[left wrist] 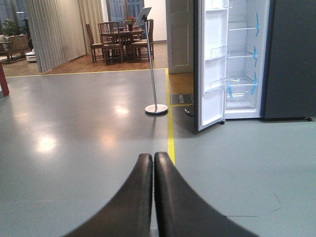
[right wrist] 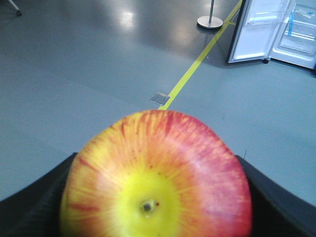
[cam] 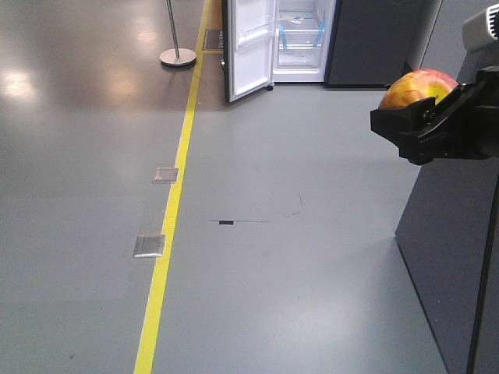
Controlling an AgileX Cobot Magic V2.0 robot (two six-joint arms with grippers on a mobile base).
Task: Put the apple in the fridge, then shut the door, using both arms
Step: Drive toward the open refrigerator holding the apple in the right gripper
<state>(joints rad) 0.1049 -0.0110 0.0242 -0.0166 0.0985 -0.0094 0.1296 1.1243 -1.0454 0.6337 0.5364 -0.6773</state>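
**Item 1: apple** (right wrist: 157, 173). Round and glossy. Red streaks are running over a yellow ground, and in the right wrist view the red is deepening toward the right flank. The yellow is pooling around a small dark-centred dimple, which is facing the camera. In the front view the apple (cam: 417, 86) is showing a red-and-yellow crown above black jaws. It is hanging in the air at the right edge of that view, over grey floor (cam: 312, 296) and well apart from the fridge.

**Item 2: right jaws.** They are gripping the apple, with black sides pressing it from either flank. The right arm (cam: 477, 128) is reaching in from the right edge.

**Item 3: left jaws.** Two curved black fingers (left wrist: 133, 197) are lying pressed together tip to tip and holding nothing. They are pointing across the floor.

**Item 4: fridge** (cam: 300, 39). Dark grey, standing at the far end of the floor. It is showing a white interior with white shelves and blue tape strips (left wrist: 256, 22).

**Item 5: door** (cam: 249, 47). It is standing swung wide open on the left of the compartment. Its white inner face and clear bins are facing outward.

**Item 6: surroundings.**
- A yellow line (cam: 175, 210) is running along the floor toward the foot of the door.
- Two metal floor plates (cam: 149, 246) are lying along the line's left side.
- A post on a round base (cam: 178, 56) is standing left of the line, near the fridge.
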